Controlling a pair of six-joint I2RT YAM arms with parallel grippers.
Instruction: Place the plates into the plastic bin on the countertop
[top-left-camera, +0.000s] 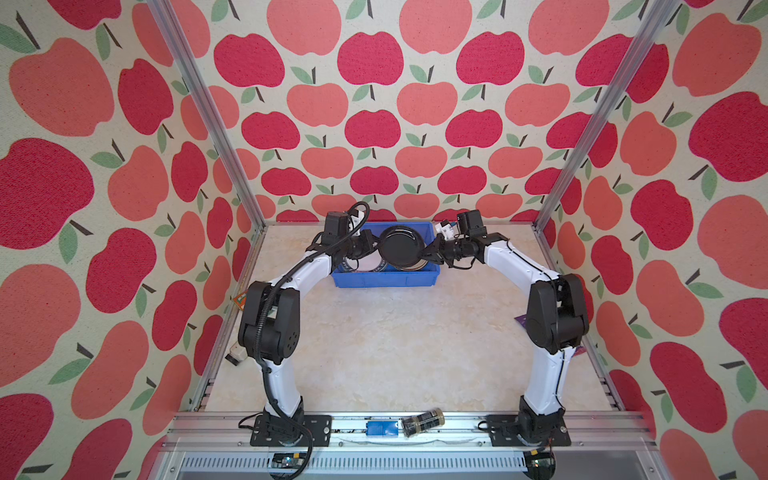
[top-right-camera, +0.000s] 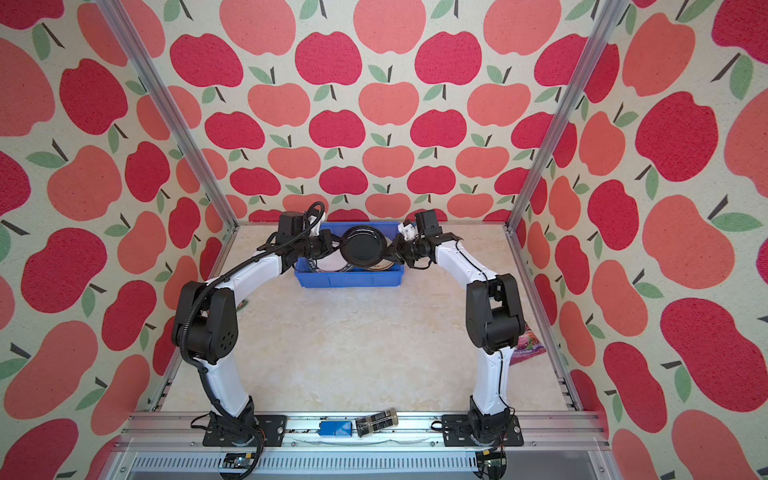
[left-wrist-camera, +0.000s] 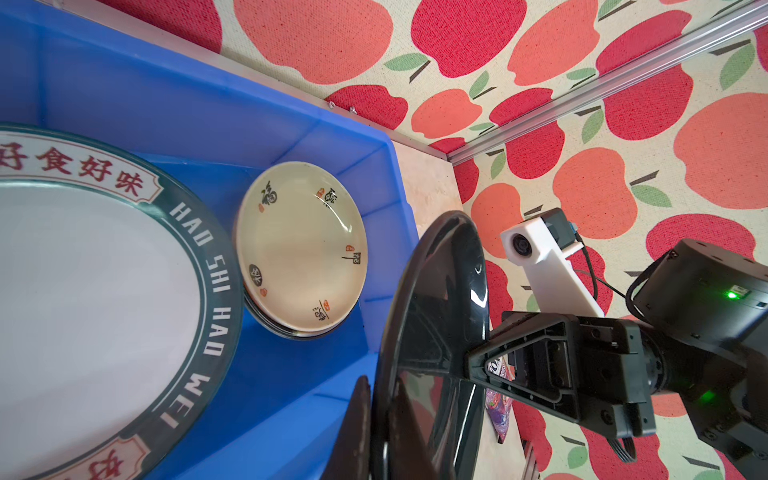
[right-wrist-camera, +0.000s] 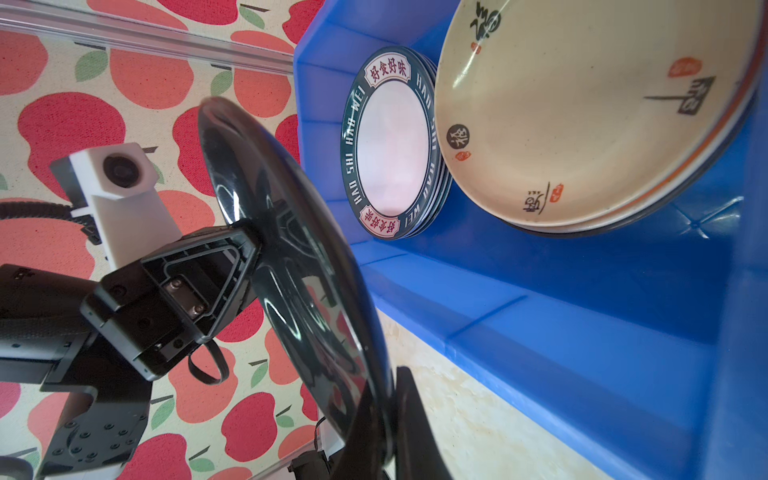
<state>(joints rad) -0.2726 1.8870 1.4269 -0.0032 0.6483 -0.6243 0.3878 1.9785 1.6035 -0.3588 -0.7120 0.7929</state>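
Black plate (top-left-camera: 401, 246) is hanging over the bin (top-left-camera: 386, 280), with the left gripper (top-left-camera: 372, 245) and right gripper (top-left-camera: 432, 249) each clamping opposite sides of its rim. A lettered plate (left-wrist-camera: 104, 291) and a cream plate (left-wrist-camera: 299, 249) are topping two stacks inside.

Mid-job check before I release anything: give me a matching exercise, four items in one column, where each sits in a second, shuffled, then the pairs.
1. black plate
2. lettered-rim plate
3. cream plate
4. jar

A. lying on its side on the front rail
B. top of the stack in the plastic bin's left half
C. clamped at its rim between left tool and right tool, above the bin
D. top of the stack in the bin's right half

Pairs: 1-C; 2-B; 3-D; 4-A
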